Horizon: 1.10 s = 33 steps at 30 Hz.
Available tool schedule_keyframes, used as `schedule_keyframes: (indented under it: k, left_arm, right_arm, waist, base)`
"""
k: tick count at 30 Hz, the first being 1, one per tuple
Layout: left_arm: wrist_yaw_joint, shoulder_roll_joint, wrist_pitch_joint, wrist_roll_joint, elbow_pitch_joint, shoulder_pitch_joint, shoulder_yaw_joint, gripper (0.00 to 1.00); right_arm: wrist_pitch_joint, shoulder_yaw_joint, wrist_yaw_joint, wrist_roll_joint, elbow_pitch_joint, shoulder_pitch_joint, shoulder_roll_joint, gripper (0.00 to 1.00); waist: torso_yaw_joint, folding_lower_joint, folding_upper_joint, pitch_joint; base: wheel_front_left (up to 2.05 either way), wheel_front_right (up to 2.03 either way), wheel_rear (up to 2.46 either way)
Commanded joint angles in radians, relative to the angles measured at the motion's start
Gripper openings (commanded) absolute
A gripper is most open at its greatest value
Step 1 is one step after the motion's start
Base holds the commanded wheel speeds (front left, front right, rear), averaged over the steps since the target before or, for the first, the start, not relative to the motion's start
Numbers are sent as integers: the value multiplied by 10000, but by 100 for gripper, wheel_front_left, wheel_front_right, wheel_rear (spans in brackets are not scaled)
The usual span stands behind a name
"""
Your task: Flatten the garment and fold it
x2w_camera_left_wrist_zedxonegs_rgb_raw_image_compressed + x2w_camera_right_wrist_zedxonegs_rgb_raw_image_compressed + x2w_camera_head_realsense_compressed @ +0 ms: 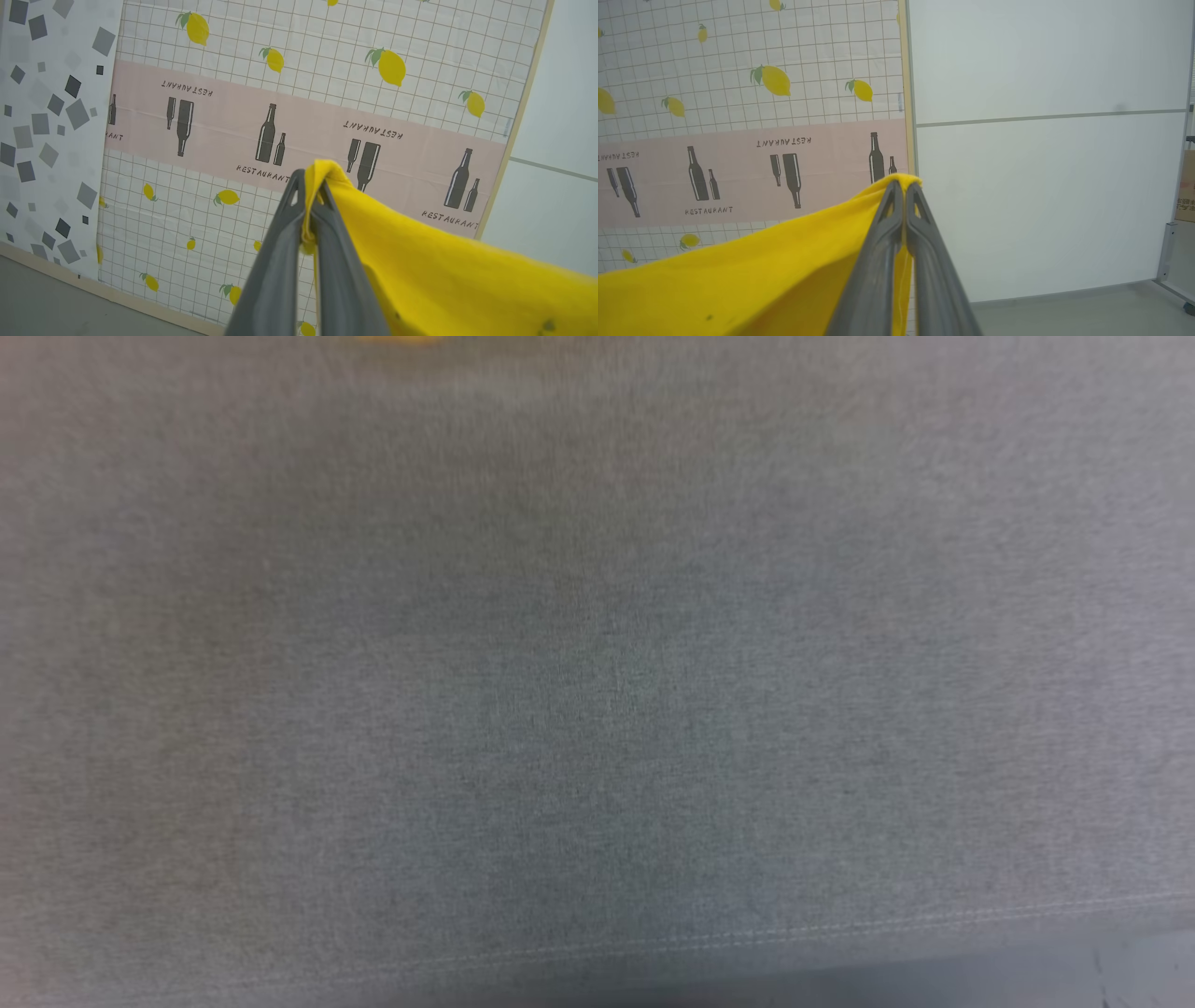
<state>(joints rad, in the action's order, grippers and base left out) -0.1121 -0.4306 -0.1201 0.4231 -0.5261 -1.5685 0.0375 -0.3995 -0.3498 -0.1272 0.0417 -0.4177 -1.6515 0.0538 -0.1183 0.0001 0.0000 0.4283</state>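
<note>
The yellow garment (444,280) hangs in the air, stretched between my two grippers, with only plain yellow cloth showing. My left gripper (309,186) is shut on one edge of it, and the cloth spreads away to the right in the left wrist view. My right gripper (903,189) is shut on another edge of the garment (761,275), which spreads to the left in the right wrist view. A sliver of the garment (401,340) peeks in at the top edge of the blurred head view, above the grey cloth-covered surface (597,709).
Ahead of both grippers stands a wall panel with lemons and bottles printed on it (289,116), beside a white partition (1041,140). A panel with grey squares (42,130) lies to the left. The grey surface's stitched front edge (840,924) runs along the bottom.
</note>
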Motion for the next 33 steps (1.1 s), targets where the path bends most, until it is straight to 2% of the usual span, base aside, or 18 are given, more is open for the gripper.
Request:
schedule_keyframes:
  k: [1,10,17,25,30,33]
  left_arm:
    - [108,65,279,129,-117,-143,-85,0]
    - [660,184,1271,727,-1006,300,-439,0]
    - [1151,512,1784,1242,-1794,1348,-609,0]
    - [1712,1394,2155,1905,-2861,3773,-660,0]
    - [2036,1800,2376,2237,-3234,6048,-638,0]
    - [2038,2020,2615,2409,-3410,7570,-741,0]
  right_arm:
    - [274,9,-35,-186,-271,-204,-31,0]
    - [1116,-70,-35,-457,-1232,-67,-34,0]
    - [1294,353,-35,-711,-1354,1217,-34,0]
    - [1473,786,-35,-1836,-1220,4355,-35,0]
    - [1551,890,-35,-2785,-794,7244,-35,0]
    - [1369,753,-35,-3231,-570,9127,-35,0]
  waist:
    - [45,-1,0,1020]
    - [585,-1,0,1623]
    - [987,-1,0,1239]
    - [1514,-1,0,-365]
    - [1540,-1,0,-1766]
    - [1503,-1,0,-2604]
  base:
    - [0,0,0]
    - [0,0,0]
    - [0,0,0]
    - [0,0,0]
    - [0,0,0]
    - [0,0,0]
